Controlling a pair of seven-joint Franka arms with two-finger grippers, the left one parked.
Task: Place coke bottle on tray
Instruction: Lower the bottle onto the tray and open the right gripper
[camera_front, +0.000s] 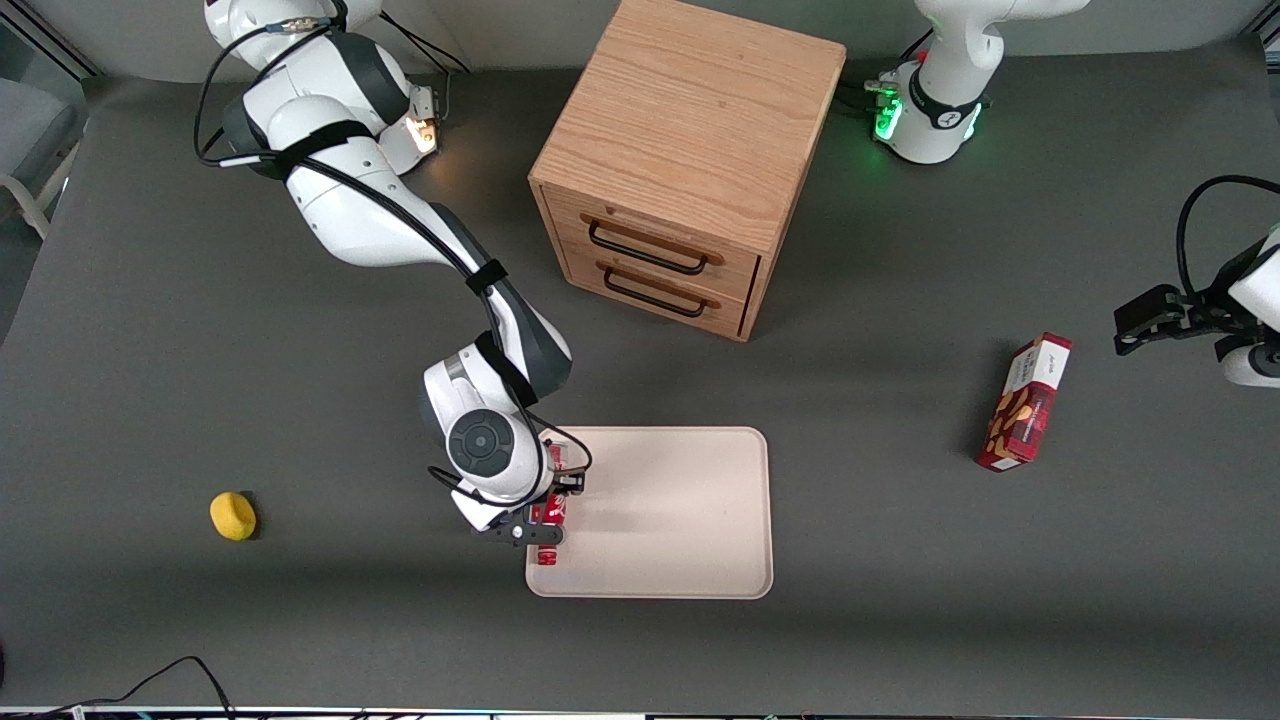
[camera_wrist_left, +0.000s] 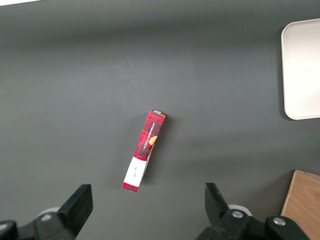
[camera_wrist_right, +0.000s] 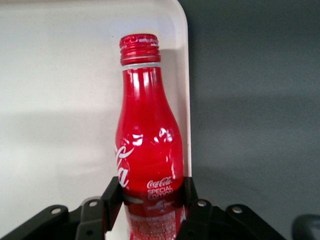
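Just inside the tray's (camera_front: 680, 520) edge toward the working arm's end of the table, the right arm's gripper (camera_front: 545, 522) holds the coke bottle (camera_front: 547, 530) pinched between its two fingers, which clasp the lower body while the red cap juts out ahead. From the front, the bottle lies at about nine o'clock from the tray's centre, just inside the rim. The right wrist view shows the coke bottle (camera_wrist_right: 147, 150) lengthwise along that rim, with the cream floor of the tray (camera_wrist_right: 60, 100) on one flank and the dark table (camera_wrist_right: 250, 125) on the other; whether the bottle already touches the tray cannot be told. The step in hand is judged to be the set-down. To do it well, the bottle should be kept where it is, over the flat floor, so that it does not straddle the raised rim, which could tip it or send it rolling onto the table. Descent should be slow until the bottle bears on the tray; only then should the fingers part, and the arm lift straight up. A wooden drawer box (camera_front: 690, 160) stands at twelve o'clock from the tray, a snack box (camera_front: 1025, 403) near two o'clock, and a yellow object (camera_front: 233, 516) far out at nine o'clock; none obstructs the placement.
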